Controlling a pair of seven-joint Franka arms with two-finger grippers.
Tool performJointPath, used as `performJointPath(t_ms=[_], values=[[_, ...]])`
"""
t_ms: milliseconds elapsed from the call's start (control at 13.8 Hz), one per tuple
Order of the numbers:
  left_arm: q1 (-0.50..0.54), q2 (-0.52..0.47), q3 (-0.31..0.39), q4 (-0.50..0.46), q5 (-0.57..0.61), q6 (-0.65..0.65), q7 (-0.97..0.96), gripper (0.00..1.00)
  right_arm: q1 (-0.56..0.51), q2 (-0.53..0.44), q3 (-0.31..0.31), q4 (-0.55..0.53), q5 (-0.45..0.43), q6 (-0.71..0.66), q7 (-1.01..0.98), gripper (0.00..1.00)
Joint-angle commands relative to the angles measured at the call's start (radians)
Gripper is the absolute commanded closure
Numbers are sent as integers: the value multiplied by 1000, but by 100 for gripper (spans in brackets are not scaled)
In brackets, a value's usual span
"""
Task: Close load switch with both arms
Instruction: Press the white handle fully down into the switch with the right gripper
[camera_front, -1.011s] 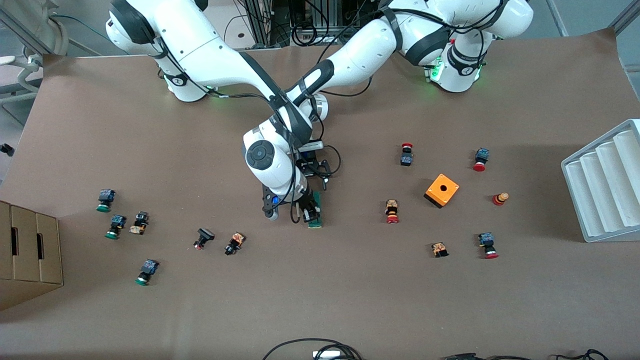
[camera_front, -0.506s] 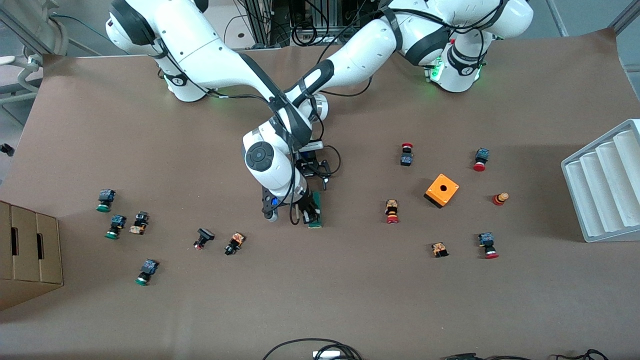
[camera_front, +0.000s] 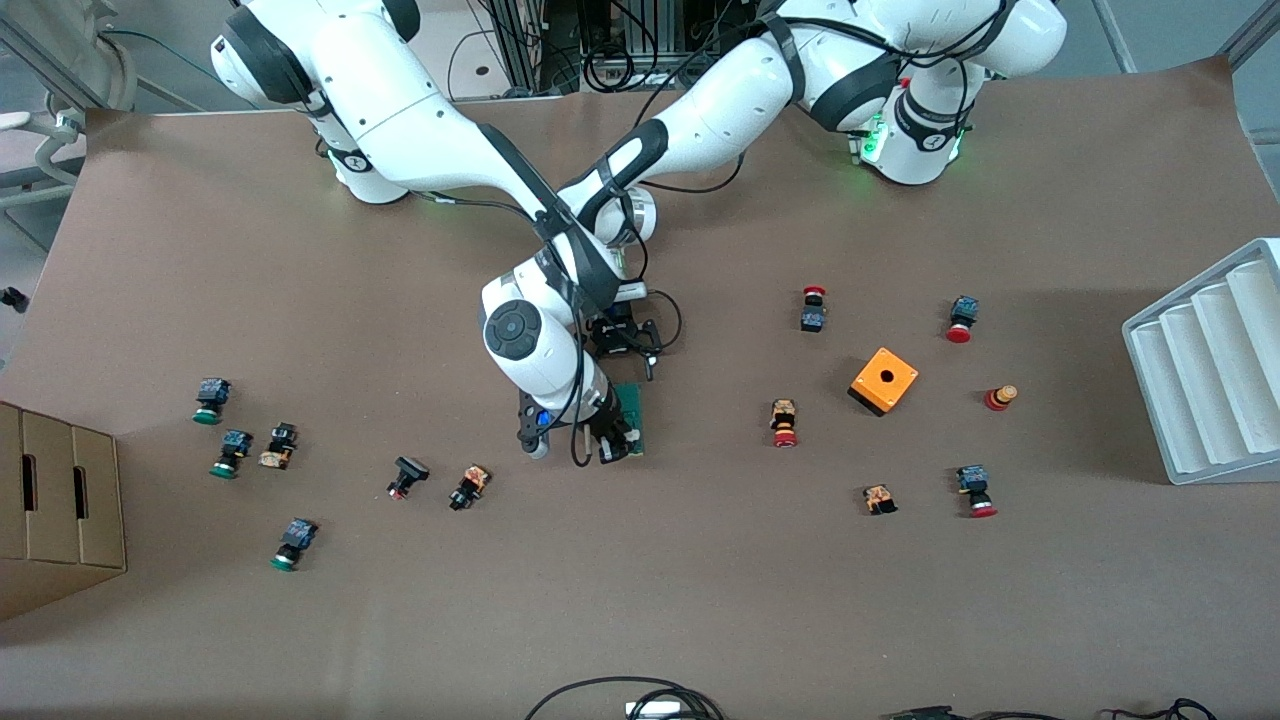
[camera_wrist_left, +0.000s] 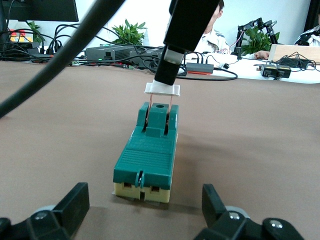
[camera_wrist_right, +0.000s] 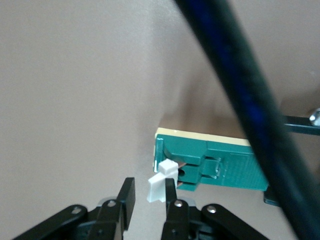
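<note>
The load switch (camera_front: 632, 418) is a slim dark-green bar on a cream base, lying mid-table. Its white handle (camera_wrist_left: 162, 90) stands raised at the end nearer the front camera. My right gripper (camera_wrist_right: 148, 187) reaches down over that end, part open at the white handle (camera_wrist_right: 160, 182), which lies against one finger (camera_wrist_right: 170, 195). In the front view the right gripper (camera_front: 612, 445) partly covers the switch. My left gripper (camera_wrist_left: 145, 196) sits low at the switch's (camera_wrist_left: 150, 155) other end. It is open, its fingers (camera_wrist_left: 80, 197) wide apart and clear of the cream base.
Small push buttons lie scattered: several (camera_front: 468, 487) toward the right arm's end, several (camera_front: 784, 423) toward the left arm's end. An orange box (camera_front: 884, 380), a white ridged rack (camera_front: 1210, 370) and a cardboard box (camera_front: 60, 510) stand farther out. Cables hang round both wrists.
The right arm's wrist has slid a little toward the front camera, taking its gripper to the switch's nearer end and uncovering more green body. The left arm has stayed put.
</note>
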Motion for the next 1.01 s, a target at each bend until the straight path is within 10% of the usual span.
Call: performJointPath(t_ms=[0,939], values=[[4,76,-18,18,-31,47,-55,0,-7,58,-11,74,32,-15,-7,69],[4,76,-18,20,-33,47,-50,0,0,112,-13,126,43,-16,21,69]])
